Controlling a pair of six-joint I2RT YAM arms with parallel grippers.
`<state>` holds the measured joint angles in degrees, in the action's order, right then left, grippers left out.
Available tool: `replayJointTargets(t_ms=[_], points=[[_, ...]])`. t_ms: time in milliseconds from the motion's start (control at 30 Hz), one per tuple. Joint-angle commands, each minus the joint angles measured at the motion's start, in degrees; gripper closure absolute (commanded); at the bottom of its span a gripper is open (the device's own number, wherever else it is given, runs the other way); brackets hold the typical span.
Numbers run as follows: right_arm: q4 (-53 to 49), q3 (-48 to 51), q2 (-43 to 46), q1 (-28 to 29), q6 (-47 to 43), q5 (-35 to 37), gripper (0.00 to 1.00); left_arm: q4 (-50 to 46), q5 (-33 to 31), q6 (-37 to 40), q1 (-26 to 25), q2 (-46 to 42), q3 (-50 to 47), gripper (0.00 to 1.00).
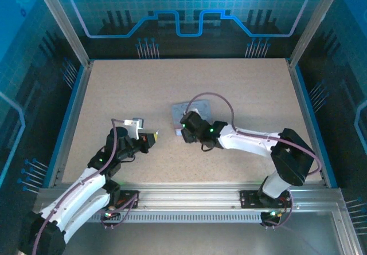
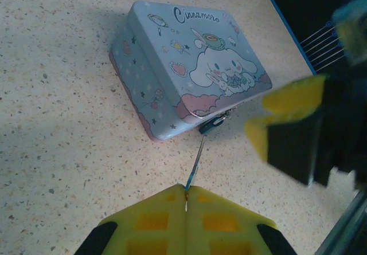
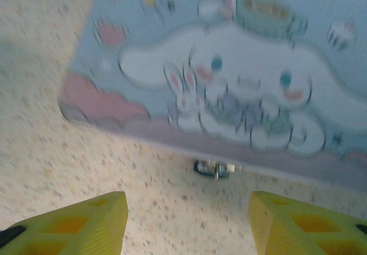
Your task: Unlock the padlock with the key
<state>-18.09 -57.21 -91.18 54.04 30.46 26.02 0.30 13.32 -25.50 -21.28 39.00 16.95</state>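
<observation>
From above, the left gripper (image 1: 153,137) is seen near the tin's (image 1: 179,110) left, and the right gripper (image 1: 182,130) at its near edge. In the left wrist view the key (image 2: 195,162) is pinched between pressed-together fingers (image 2: 155,223), its length aimed at the padlock (image 2: 211,123) some way ahead. In the right wrist view the padlock (image 3: 215,169) is framed, untouched, between spread jaws.

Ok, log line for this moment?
left gripper: shut on thin dark metal key | key tip: still well short of tiny bluish padlock on pale-blue cartoon tin | right gripper: open, empty
</observation>
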Motion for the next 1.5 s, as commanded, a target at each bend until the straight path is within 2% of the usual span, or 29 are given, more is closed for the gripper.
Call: replayJointTargets(t_ms=[0, 133, 233, 700, 1000, 1267, 1467], points=[[5.6, 0.7, 0.4, 1.8, 5.5, 5.4, 0.44, -1.2, 0.7, 0.7, -0.5, -1.4, -0.3, 1.0], [0.1, -1.6, -3.6, 2.2, 13.0, 8.5, 0.47, -2.0, 0.7, 0.6, -0.6, -2.7, -0.4, 1.0], [2.1, -1.3, -5.7, 2.2, 14.7, 9.5, 0.5, -3.1, 0.6, 0.9, -0.7, -3.8, -0.4, 1.0], [7.3, -2.2, -13.4, 0.7, 14.1, 9.6, 0.56, -4.9, 0.2, 1.9, -0.7, -5.5, -0.7, 1.0], [9.1, -1.7, -14.4, -0.3, 15.5, 10.7, 0.59, -5.2, 0.1, 1.5, -0.7, -5.4, -0.5, 1.0], [9.7, -1.6, -14.7, -1.1, 15.5, 10.2, 0.69, -5.6, -0.2, 1.6, -0.8, -4.9, 0.0, 1.0], [8.2, -2.3, -13.8, -1.4, 14.8, 6.5, 0.77, -4.5, 0.0, 1.8, -0.9, -3.8, -0.3, 1.0]])
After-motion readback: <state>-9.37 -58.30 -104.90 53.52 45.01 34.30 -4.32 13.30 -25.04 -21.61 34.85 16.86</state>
